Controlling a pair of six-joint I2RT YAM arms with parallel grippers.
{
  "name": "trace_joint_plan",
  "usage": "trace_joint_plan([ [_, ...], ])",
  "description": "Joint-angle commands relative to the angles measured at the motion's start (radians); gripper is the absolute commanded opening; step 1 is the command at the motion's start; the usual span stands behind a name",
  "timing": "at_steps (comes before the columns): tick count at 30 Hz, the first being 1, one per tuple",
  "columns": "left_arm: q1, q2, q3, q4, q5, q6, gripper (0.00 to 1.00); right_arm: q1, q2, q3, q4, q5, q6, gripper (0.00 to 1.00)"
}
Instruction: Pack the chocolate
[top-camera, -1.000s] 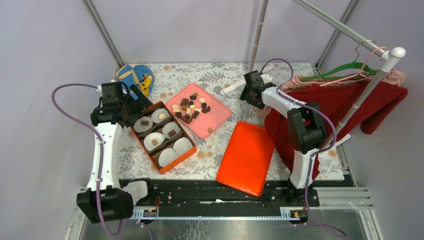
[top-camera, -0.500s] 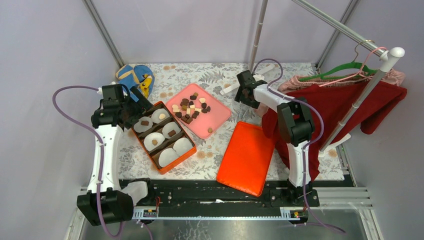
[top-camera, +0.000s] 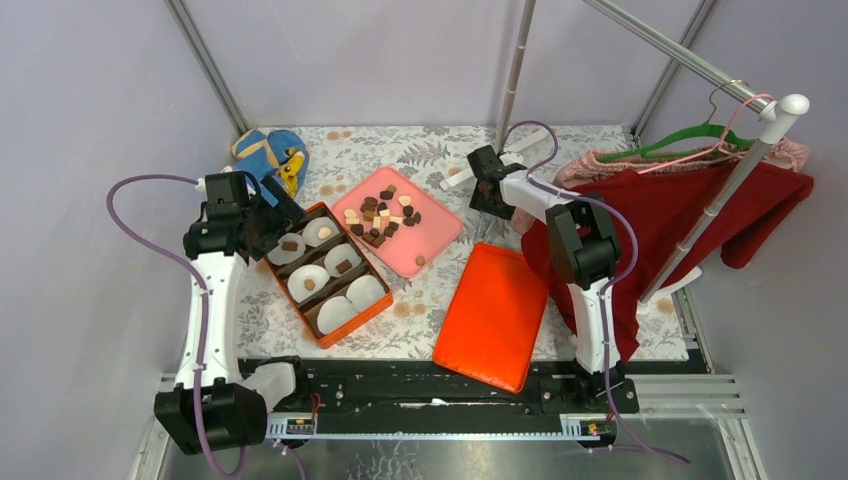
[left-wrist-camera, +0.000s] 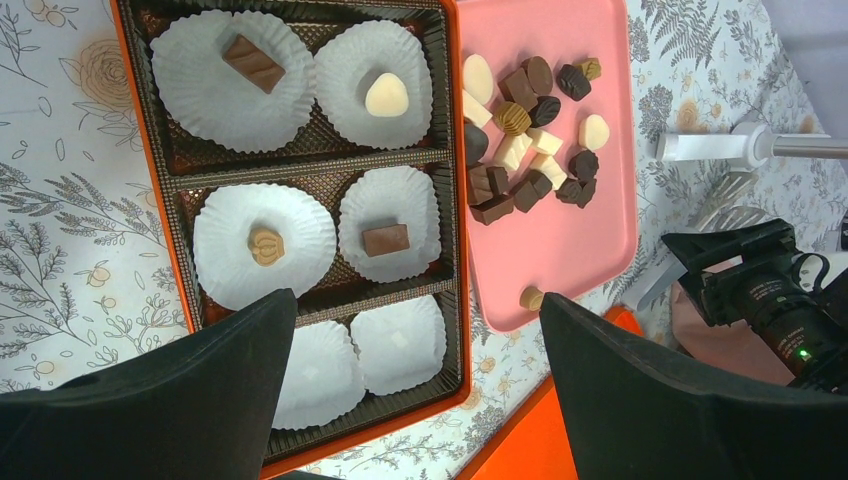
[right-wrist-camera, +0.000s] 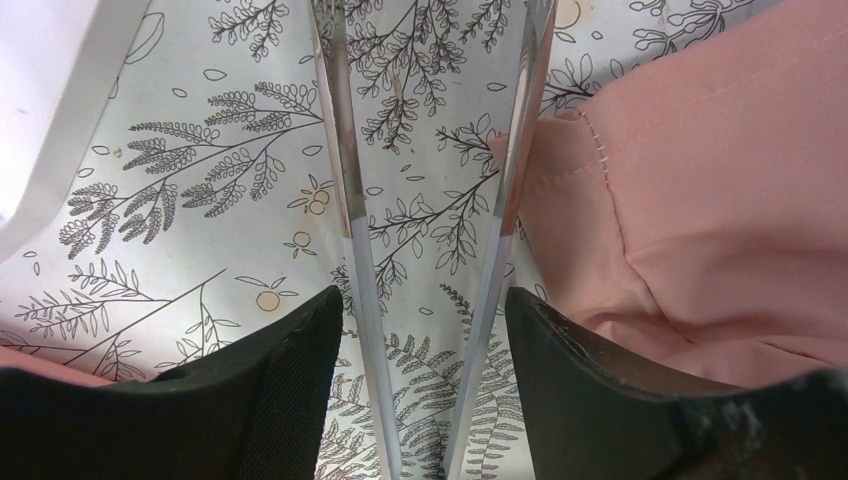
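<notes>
Loose chocolate (top-camera: 383, 215) (left-wrist-camera: 530, 120) lies heaped on a pink tray (top-camera: 440, 235) (left-wrist-camera: 570, 240), with one piece (left-wrist-camera: 531, 297) at its near edge. The orange box (top-camera: 345, 325) (left-wrist-camera: 452, 330) holds white paper liners, several with one piece each. My left gripper (top-camera: 262, 222) (left-wrist-camera: 415, 300) hovers open above the box's back liners, holding nothing. My right gripper (top-camera: 487, 190) (right-wrist-camera: 422, 295) is low over the tablecloth right of the tray. It is open and straddles metal tongs (right-wrist-camera: 352, 200) (left-wrist-camera: 662, 284). A thin strip of cloth shows between each finger and tong arm.
An orange lid (top-camera: 492, 315) lies near the front centre. A red cloth (top-camera: 680, 210) and a pink garment (right-wrist-camera: 700, 200) hang from the rack at the right. Its white foot (top-camera: 458, 178) (right-wrist-camera: 50, 100) sits just left of my right gripper. A blue toy (top-camera: 270, 150) sits at the back left.
My right gripper has moved left and slightly nearer, toward the pink tray. The left arm has stayed in place over the box.
</notes>
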Motion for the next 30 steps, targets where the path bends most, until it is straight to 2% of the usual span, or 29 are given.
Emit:
trace_joint_plan([
  [1, -0.003, -0.021, -0.007, 0.042, 0.009, 0.021, 0.99, 0.007, 0.03, 0.024, -0.001, 0.036, 0.002, 0.67],
  [9, -0.003, -0.028, -0.016, 0.042, 0.008, 0.025, 0.99, 0.001, 0.046, 0.026, 0.01, 0.049, 0.001, 0.63],
  [17, -0.002, -0.024, -0.024, 0.042, 0.013, 0.023, 0.99, 0.0, 0.062, 0.027, 0.002, 0.061, -0.01, 0.44],
  [19, -0.004, -0.025, -0.025, 0.042, 0.012, 0.023, 0.99, 0.0, 0.06, 0.029, 0.006, 0.065, -0.019, 0.44],
  [23, -0.004, -0.027, -0.026, 0.042, 0.014, 0.022, 0.99, -0.002, 0.08, 0.061, -0.007, 0.069, -0.035, 0.56],
  [30, -0.003, -0.03, -0.024, 0.041, 0.014, 0.025, 0.99, -0.004, 0.098, 0.074, -0.02, 0.064, -0.035, 0.59],
])
